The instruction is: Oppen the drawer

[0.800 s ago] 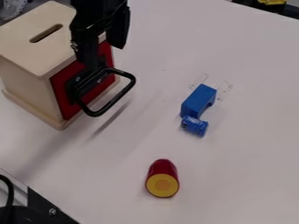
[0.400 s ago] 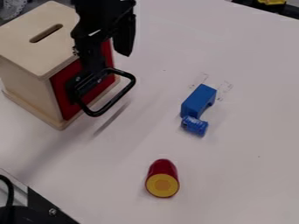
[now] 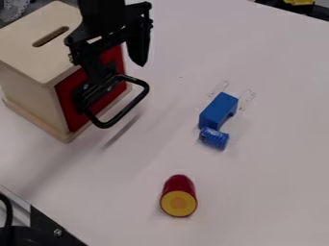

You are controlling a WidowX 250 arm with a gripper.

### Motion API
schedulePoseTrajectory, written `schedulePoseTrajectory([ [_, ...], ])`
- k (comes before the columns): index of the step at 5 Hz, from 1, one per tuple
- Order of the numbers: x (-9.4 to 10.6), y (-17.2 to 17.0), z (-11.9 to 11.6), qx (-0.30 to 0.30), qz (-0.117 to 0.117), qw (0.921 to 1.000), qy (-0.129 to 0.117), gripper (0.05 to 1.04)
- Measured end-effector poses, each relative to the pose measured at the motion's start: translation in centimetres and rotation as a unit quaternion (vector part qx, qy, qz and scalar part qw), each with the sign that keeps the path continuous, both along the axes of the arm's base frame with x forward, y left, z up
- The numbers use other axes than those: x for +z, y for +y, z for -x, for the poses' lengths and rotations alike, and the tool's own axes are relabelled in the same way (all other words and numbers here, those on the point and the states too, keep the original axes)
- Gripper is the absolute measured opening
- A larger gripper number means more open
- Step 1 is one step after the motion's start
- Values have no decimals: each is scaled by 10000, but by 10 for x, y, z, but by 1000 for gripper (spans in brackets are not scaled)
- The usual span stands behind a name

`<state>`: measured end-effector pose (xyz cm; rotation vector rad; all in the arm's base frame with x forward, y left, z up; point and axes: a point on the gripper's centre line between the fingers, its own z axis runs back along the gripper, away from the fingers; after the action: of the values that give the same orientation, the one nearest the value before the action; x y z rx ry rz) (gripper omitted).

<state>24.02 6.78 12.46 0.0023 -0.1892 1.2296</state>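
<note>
At the upper left the black gripper hangs over the red front of a wooden box, open with its two fingers spread wide. One finger points down in front of the red drawer front, close to the mount of the black loop handle; whether it touches is hard to tell. The other finger stands out to the right, above the white table. The handle sticks out from the red front, which sits flush in the box as far as it shows.
A blue block and a small blue cylinder lie right of the box. Nearer the front is a red piece with a yellow end. Black and metal hardware occupies the lower left corner.
The gripper has turned and opened wider: its right finger has moved right and down, while the other stays near the handle's mount. Box, drawer front and handle have not moved.
</note>
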Motion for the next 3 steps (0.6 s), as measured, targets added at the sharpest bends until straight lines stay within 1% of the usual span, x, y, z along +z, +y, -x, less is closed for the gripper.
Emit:
schedulePoseTrajectory([
  [1,-1,-3,2,-1099,-172,9937,146,999],
  [2,-13,-10,6,-2005,-457,9781,328,1000],
  [3,-17,-16,3,-2946,-477,9539,308,999],
])
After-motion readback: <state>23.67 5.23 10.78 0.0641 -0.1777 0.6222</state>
